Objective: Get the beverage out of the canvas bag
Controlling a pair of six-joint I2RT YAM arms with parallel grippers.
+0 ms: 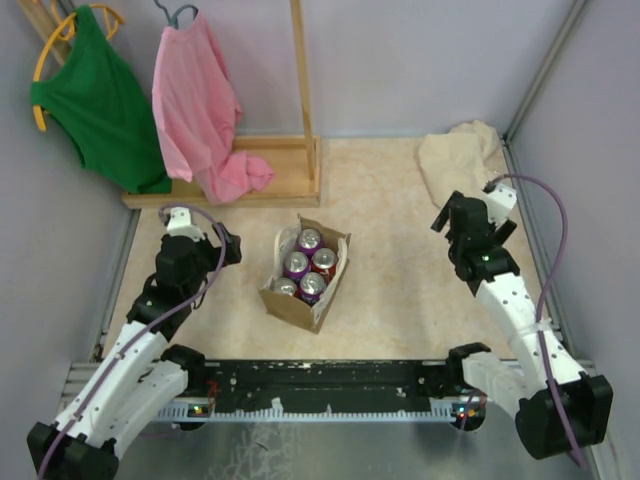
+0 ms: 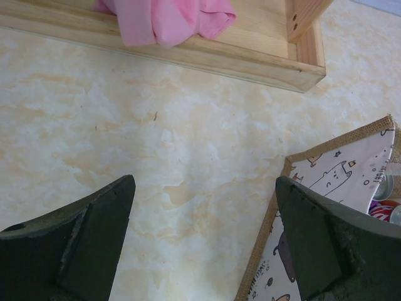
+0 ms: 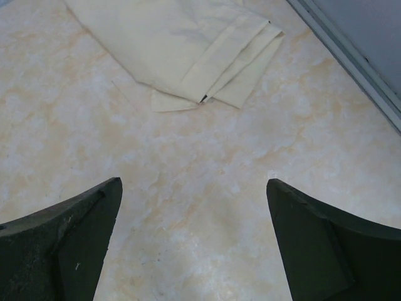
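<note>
Overhead, a cream, marbled worktop is filling the floor of a small booth, with pale grey walls rising along its far, left and right edges. The canvas bag is standing upright near the middle of the worktop, slightly toward the near edge, its mouth gaping upward. Five beverage cans are sitting inside it, tops showing. In the left wrist view the bag's pale printed lining is showing beside the right finger.

Along the far edge toward the left corner, a wooden rack base is resting on the surface. A pink garment is hanging over it, its hem pooling on the wood, and a green garment is hanging beside it against the left wall. A beige cloth is lying crumpled in the far right corner.

The left gripper is hovering over bare surface just left of the bag, jaws spread wide and holding nothing. The right gripper is hovering near the right edge, well apart from the bag, jaws likewise gaping and holding nothing. A black rail is running along the near edge.
</note>
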